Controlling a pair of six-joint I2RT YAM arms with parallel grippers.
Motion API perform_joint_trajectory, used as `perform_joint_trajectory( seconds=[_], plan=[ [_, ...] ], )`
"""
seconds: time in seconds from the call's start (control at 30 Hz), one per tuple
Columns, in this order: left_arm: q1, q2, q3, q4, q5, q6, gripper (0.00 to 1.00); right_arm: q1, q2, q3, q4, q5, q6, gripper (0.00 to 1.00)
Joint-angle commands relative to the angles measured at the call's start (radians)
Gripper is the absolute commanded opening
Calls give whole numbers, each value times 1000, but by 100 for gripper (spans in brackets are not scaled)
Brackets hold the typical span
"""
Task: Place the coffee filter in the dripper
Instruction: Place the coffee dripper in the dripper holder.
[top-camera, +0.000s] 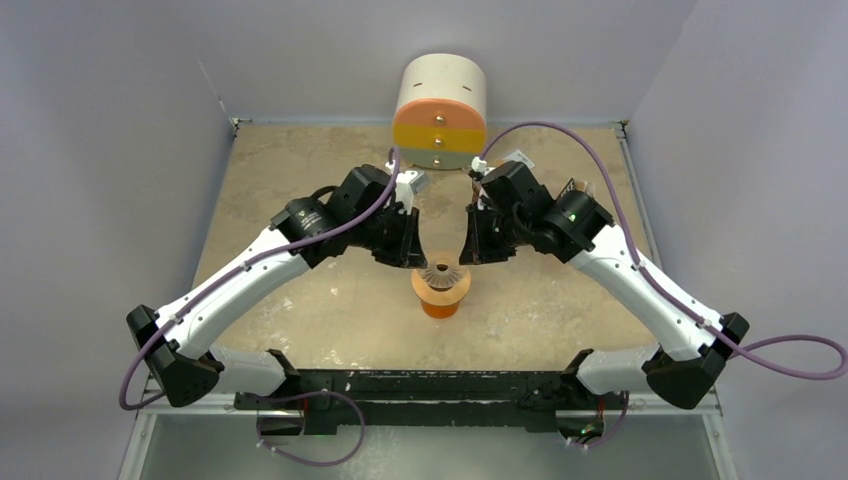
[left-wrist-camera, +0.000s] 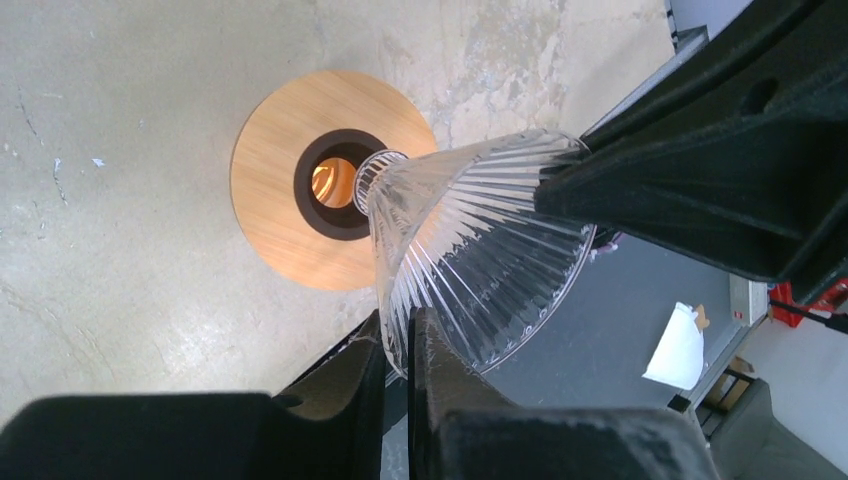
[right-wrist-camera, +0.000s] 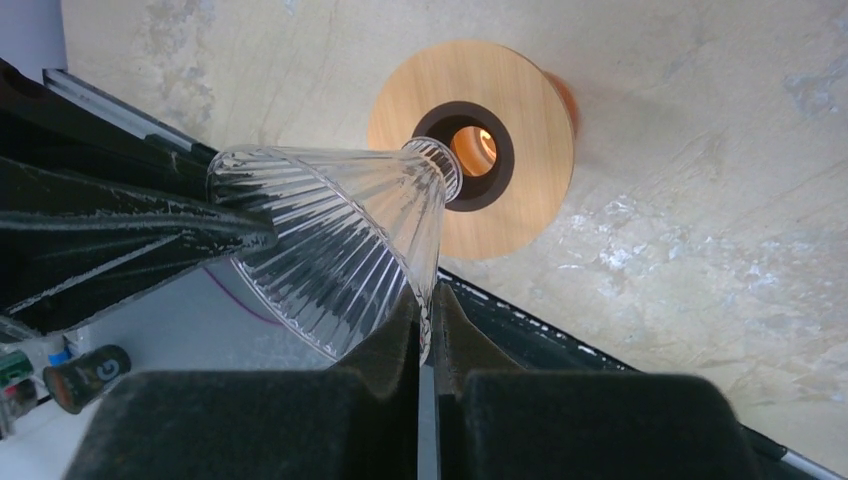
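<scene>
The coffee filter is a clear ribbed cone with its narrow neck at the dark hole of a round wooden disc. That disc tops an orange stand at the table's middle. My left gripper is shut on the cone's rim wall, one finger inside and one outside. On the opposite side of the coffee filter my right gripper is shut on the rim in the same way. In the top view both grippers flank the coffee filter. The coffee filter is in view.
A white cylinder with an orange and yellow face stands at the table's back edge. A white paper-like piece lies on grey ground beyond the table's rail. A dark bar runs along the near edge between the arm bases.
</scene>
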Motion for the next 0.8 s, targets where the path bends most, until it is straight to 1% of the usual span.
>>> perform_joint_trajectory(
  seconds=[0.0,0.07,0.4,0.77],
  plan=[
    [-5,19,18,12,2,9,2,-25,-33,-29,48,-75,33,0],
    [-7,30,25,6,4,14,0,-34,-35,-45,51,-84,38,0],
    [-7,83,45,-27,40,30,0,-69,-29,-115,76,-122,54,0],
    [-8,123,60,-58,12,53,0,-89,11,-133,97,-138,61,0]
  ],
)
